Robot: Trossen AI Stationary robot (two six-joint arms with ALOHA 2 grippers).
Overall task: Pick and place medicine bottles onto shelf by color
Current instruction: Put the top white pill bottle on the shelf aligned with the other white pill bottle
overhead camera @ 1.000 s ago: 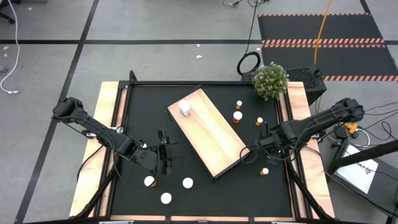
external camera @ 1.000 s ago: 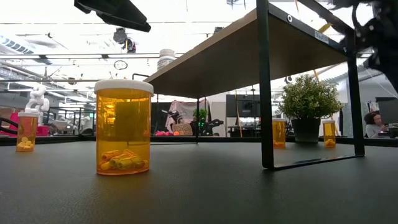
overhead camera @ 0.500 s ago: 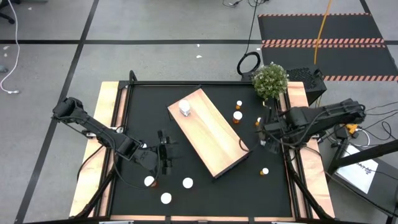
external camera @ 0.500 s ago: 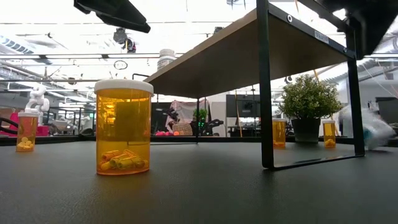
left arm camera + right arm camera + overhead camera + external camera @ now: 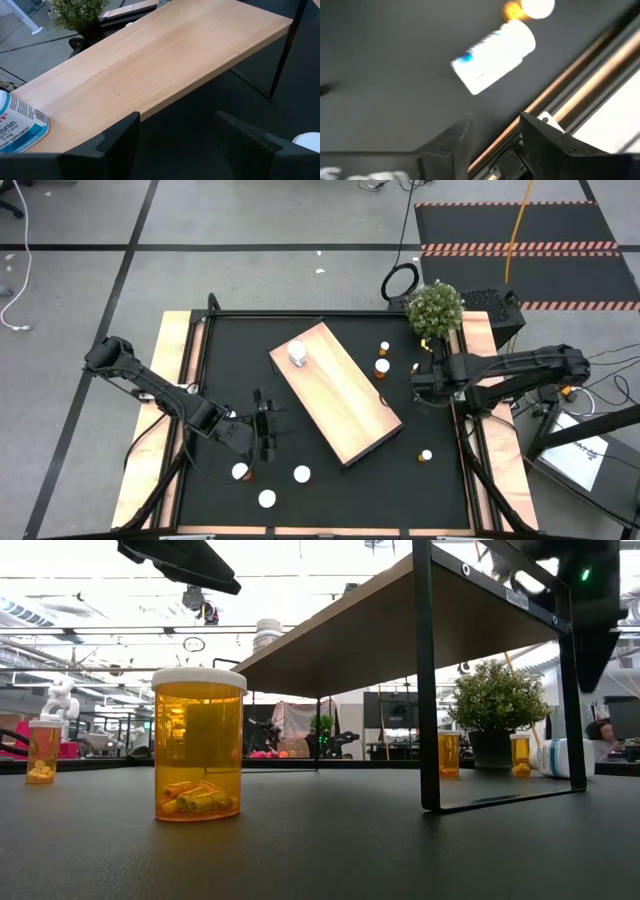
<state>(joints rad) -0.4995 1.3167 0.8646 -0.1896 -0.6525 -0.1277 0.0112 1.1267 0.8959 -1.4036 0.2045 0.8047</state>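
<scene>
The light-wood shelf (image 5: 340,395) stands askew mid-table on black legs. One white bottle (image 5: 298,354) stands on its far end. Another white bottle (image 5: 495,50) lies on its side on the table by the right rail, next to a small orange bottle (image 5: 530,7); the low view shows the lying white bottle (image 5: 560,757) too. My right gripper (image 5: 418,383) hovers over that spot, open (image 5: 495,122), touching nothing. Small orange bottles (image 5: 381,367) stand right of the shelf. White-capped bottles (image 5: 267,498) stand near the front. My left gripper (image 5: 268,425) waits open, left of the shelf.
A potted plant (image 5: 435,308) stands at the far right corner. A wooden rail (image 5: 580,75) borders the table's right edge, close to my right gripper. A large orange bottle (image 5: 198,745) stands near the low camera. One small orange bottle (image 5: 426,455) stands alone at near right.
My right gripper has moved from the shelf's near right corner toward the far edge, along the right rail. In the low view a white bottle showed as a blur half a second ago and now lies still on its side. My left arm has kept still.
</scene>
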